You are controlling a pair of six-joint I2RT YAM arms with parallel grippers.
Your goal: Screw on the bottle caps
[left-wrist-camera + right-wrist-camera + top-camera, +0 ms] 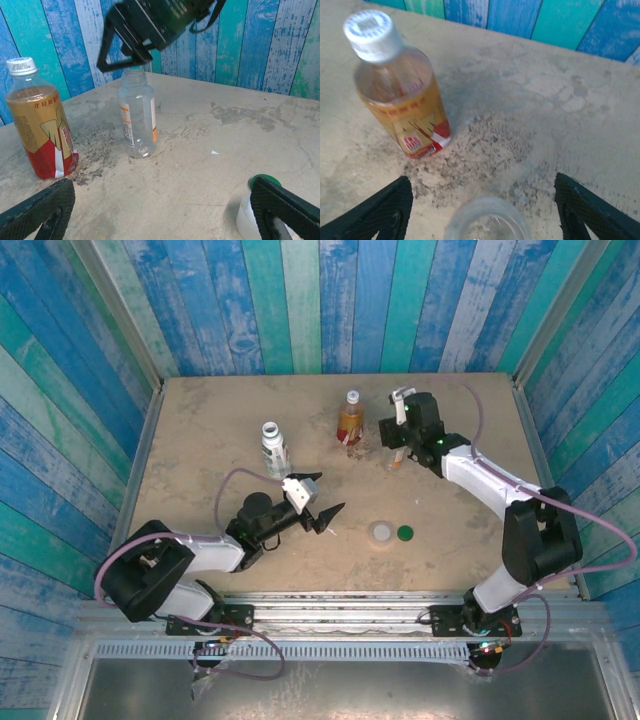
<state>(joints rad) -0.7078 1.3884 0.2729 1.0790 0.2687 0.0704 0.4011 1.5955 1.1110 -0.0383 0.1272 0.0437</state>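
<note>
Three upright bottles [274,448] [42,130] [139,120], two loose caps [381,533] [405,533], left hand [328,495] and right hand [482,210] both wide and empty

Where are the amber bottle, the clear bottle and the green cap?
amber bottle [406,112]: right wrist view, on its label.
clear bottle [138,117]: left wrist view, mid-body.
green cap [405,533]: top external view, top face.

Table top [225,130]: matt, rough, stone-like; dark gritty speckles are seen.
Walls [300,300]: wood planks, painted, paint worn and streaky.
Short clear bottle [138,117]: transparent plastic, smooth, glossy.
Amber bottle [405,90]: glossy clear plastic, shiny label film; white cap [372,34] matt plastic, ribbed at side.
Pads [42,207] of left gripper [161,187]: black, finely textured, matt.
Near rail [340,612]: bare metal, brushed.
</note>
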